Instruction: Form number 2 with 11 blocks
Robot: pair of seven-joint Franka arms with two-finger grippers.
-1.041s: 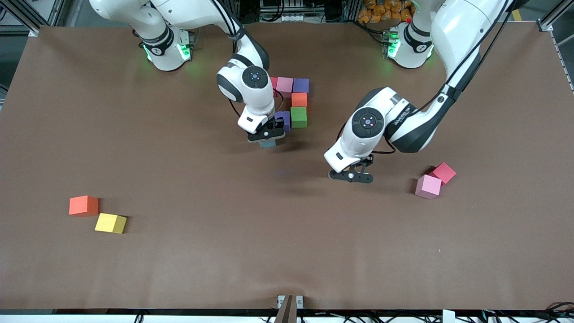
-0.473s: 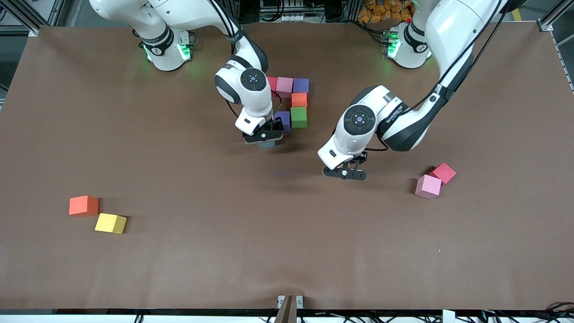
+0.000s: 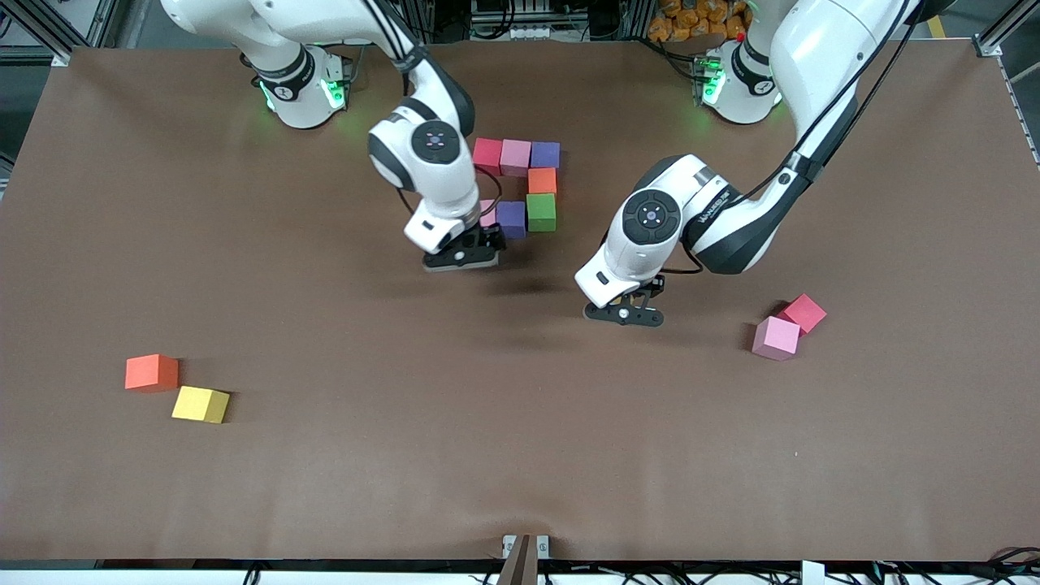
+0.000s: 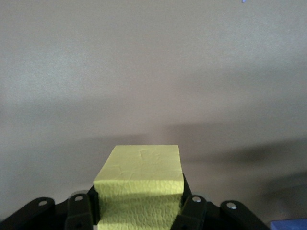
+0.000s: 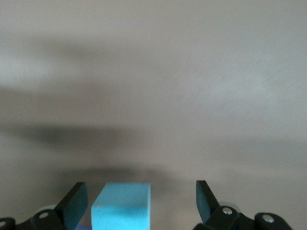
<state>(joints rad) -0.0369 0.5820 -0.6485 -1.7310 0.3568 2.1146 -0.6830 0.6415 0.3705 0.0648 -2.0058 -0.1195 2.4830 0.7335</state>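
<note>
1. Pulling away toward its own end of the table, the right gripper (image 3: 461, 258) is now standing with fingers spread wide, whereas a second ago it was clamped on the light blue foam cube (image 5: 121, 205); that cube is sitting on the brown table (image 3: 325, 471) between the parted fingers, hidden under the gripper in the front view.
2. Having shifted slightly toward the partly built number 2 (image 3: 520, 185), the left gripper (image 3: 624, 315) is hovering over bare table, clenched on a yellow foam cube (image 4: 141, 184).
3. Showing in the digit are seven cubes: red (image 3: 487, 154), pink (image 3: 515, 156) and purple (image 3: 545, 153) in the farthest row, orange (image 3: 542, 179) and green (image 3: 541, 211) nearer, another purple (image 3: 511, 218) beside the green, with a sliver of pink (image 3: 487, 213) next to it.
4. Lying loose are four more: an orange-red cube (image 3: 151, 372) touching a yellow one (image 3: 200, 404) at the right arm's end, and a pink cube (image 3: 775, 337) touching a red one (image 3: 804, 313) at the left arm's end.
</note>
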